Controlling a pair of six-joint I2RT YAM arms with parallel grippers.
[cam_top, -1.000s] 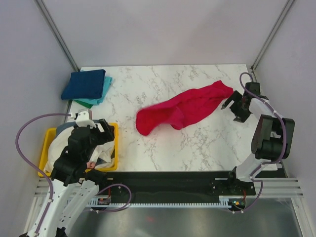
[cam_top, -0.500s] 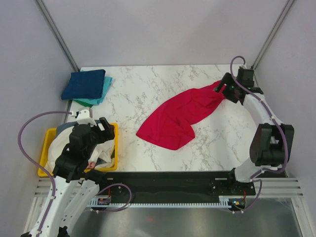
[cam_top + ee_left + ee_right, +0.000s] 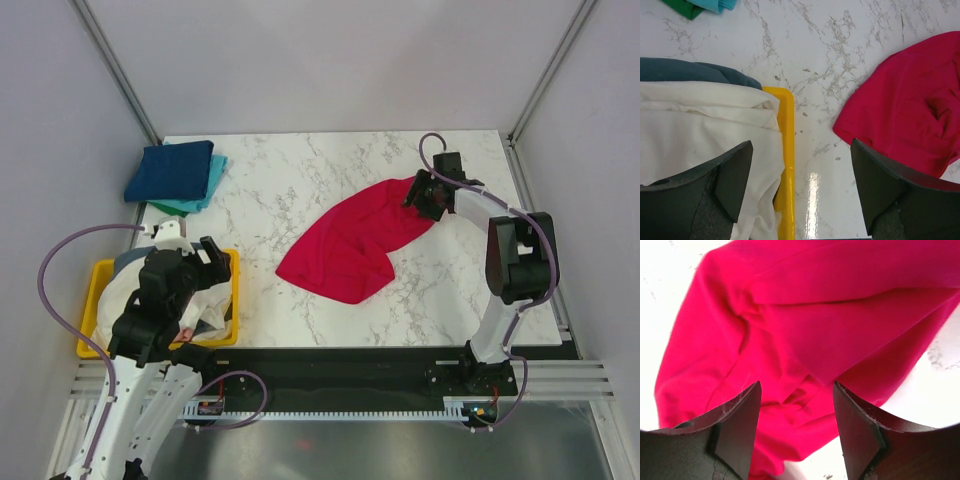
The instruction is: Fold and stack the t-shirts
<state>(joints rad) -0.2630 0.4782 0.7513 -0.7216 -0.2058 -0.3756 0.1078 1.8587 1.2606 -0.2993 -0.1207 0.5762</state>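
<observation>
A crumpled red t-shirt lies on the marble table, stretched from the middle toward the back right. It also shows in the right wrist view and at the right of the left wrist view. My right gripper is open just above the shirt's far right end, its jaws apart with red cloth below them. My left gripper is open and empty above the right rim of the yellow bin. A folded stack, dark blue shirt on teal and green ones, sits at the back left.
The yellow bin at the front left holds a white shirt and a grey-blue one. Grey walls close the table on three sides. Cables loop off both arms.
My right gripper swung from the right edge to the back, then left over the shirt's end. The red shirt spread out flatter toward the front. The left arm barely moved.
</observation>
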